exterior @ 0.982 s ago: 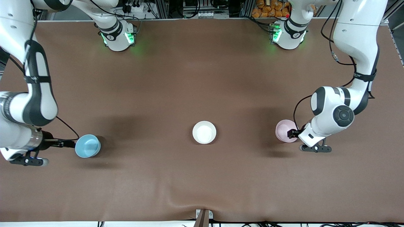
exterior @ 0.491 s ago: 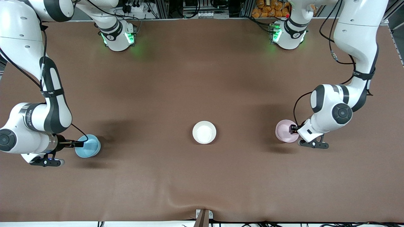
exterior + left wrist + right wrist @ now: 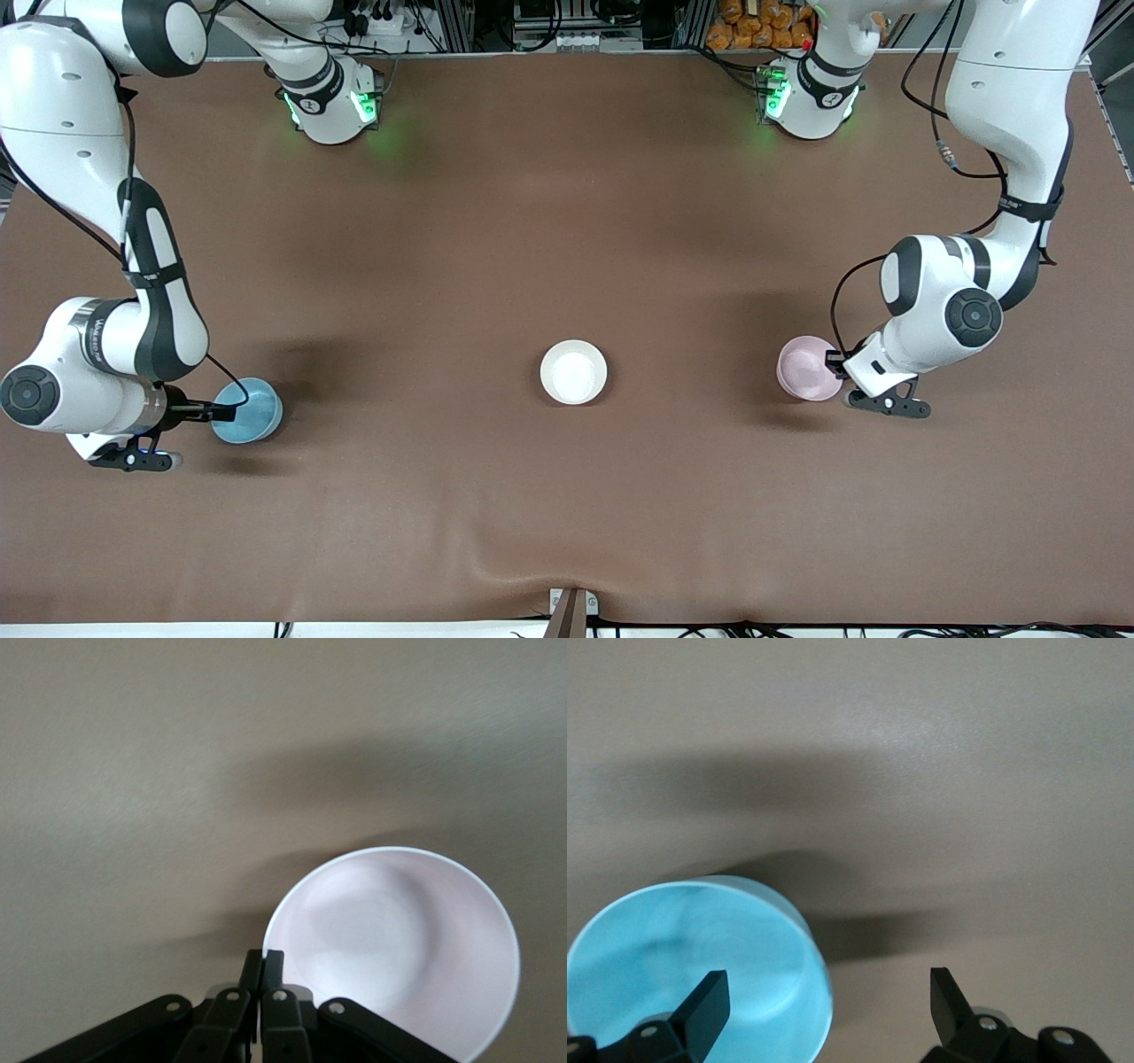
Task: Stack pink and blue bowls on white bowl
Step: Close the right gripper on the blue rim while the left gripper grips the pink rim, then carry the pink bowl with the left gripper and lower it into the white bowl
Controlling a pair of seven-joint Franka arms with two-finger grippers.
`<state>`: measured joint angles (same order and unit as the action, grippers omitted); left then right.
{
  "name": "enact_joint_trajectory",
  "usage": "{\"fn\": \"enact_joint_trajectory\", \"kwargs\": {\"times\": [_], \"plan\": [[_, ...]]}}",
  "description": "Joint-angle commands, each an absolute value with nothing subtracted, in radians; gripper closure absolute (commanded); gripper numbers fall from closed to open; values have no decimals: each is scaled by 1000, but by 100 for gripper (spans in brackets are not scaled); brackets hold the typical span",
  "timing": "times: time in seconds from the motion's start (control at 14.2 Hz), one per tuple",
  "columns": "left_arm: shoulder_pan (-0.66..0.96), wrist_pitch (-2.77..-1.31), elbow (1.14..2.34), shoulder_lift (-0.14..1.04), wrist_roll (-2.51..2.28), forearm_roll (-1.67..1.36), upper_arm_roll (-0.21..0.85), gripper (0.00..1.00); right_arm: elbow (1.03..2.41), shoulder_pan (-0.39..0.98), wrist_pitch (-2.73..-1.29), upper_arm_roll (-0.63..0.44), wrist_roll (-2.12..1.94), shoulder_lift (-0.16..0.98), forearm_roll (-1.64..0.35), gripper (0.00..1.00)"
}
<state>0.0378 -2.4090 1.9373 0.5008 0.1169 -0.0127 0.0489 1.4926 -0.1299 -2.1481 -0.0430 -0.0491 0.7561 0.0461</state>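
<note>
Three equal bowls lie in a row on the brown bench (image 3: 567, 221). The white bowl (image 3: 573, 372) sits in the middle. The blue bowl (image 3: 247, 410) lies toward the right arm's end and the pink bowl (image 3: 807, 368) toward the left arm's end, each well apart from the white one.

The left hand (image 3: 262, 966) has its fingers drawn together at the pink bowl's rim; whether the wall is actually pinched between them we cannot tell. The right hand (image 3: 828, 992) has its fingers spread, one finger (image 3: 709, 1001) over the blue bowl's hollow and the other finger (image 3: 946, 997) outside it, so the wall stands between them, not yet gripped.

We judge the bowls light, rigid and glossy, hence slippery and liable to chip if dropped. The thin rim wall, one finger inside and one outside, is the sensible hold. A single-sided grip may let a bowl tilt when raised.
</note>
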Motion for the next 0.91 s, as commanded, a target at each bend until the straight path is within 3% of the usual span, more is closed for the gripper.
{"fn": "enact_joint_trajectory", "kwargs": {"times": [0.0, 0.21, 0.35, 0.49, 0.56, 0.63, 0.84], "plan": [[31, -2375, 1901, 470, 123, -70, 84, 100, 1494, -141, -2177, -32, -48, 772, 55, 0], [43, -2147, 1717, 459, 51, -136, 106, 100, 1506, -140, -2181, -31, -40, 773, 51, 0], [67, -2071, 1620, 469, 2, -138, 117, 100, 1511, -140, -2189, -31, -40, 778, 46, 2], [141, -2063, 1580, 485, -102, -127, 117, 100, 1512, -140, -2189, -31, -40, 778, 45, 57], [181, -2063, 1569, 492, -173, -124, 115, 100, 1513, -140, -2189, -31, -40, 778, 44, 81], [217, -2063, 1553, 505, -231, -121, 115, 100, 1513, -141, -2189, -31, -40, 778, 44, 98], [308, -2065, 1514, 535, -380, -130, 117, 100, 1511, -141, -2184, -29, -40, 776, 43, 100]]}}
